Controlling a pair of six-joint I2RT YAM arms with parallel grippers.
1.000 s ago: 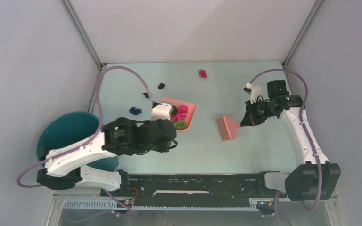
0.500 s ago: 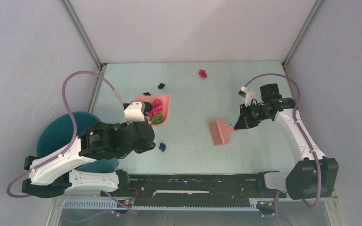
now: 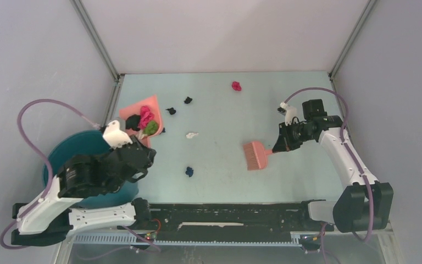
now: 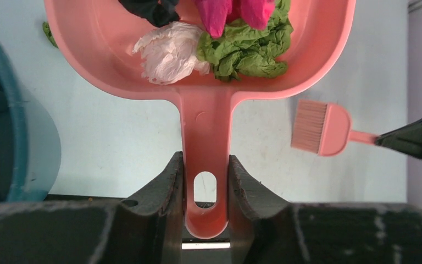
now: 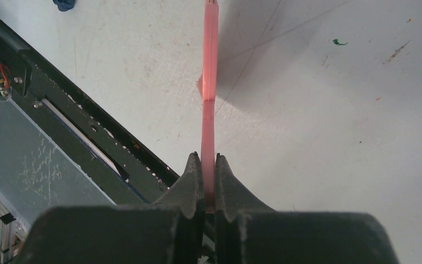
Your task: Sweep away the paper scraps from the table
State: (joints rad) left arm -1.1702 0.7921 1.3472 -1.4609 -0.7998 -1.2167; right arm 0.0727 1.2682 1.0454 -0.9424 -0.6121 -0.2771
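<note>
My left gripper (image 3: 144,146) (image 4: 206,184) is shut on the handle of the salmon-pink dustpan (image 3: 133,108) (image 4: 206,132) and holds it by the teal bucket (image 3: 74,151). The pan carries white (image 4: 167,52), green (image 4: 244,49), magenta (image 4: 233,11) and black (image 4: 148,8) paper scraps. On the table (image 3: 225,115) lie loose scraps: magenta (image 3: 236,86), two black (image 3: 188,100) (image 3: 171,110), white (image 3: 191,135) and dark blue (image 3: 189,171). My right gripper (image 3: 278,146) (image 5: 209,181) is shut on the handle of the pink brush (image 3: 255,154) (image 5: 210,110), which stands right of centre.
The bucket also shows at the left of the left wrist view (image 4: 11,137). A black rail (image 3: 225,212) (image 5: 60,110) runs along the near table edge. Grey walls stand close on both sides and behind. The dark blue scrap (image 5: 64,4) shows beyond the brush.
My left arm has swung the loaded dustpan left and back to beside the bucket. A dark blue and a white scrap now lie on the table. The brush shifted slightly left.
</note>
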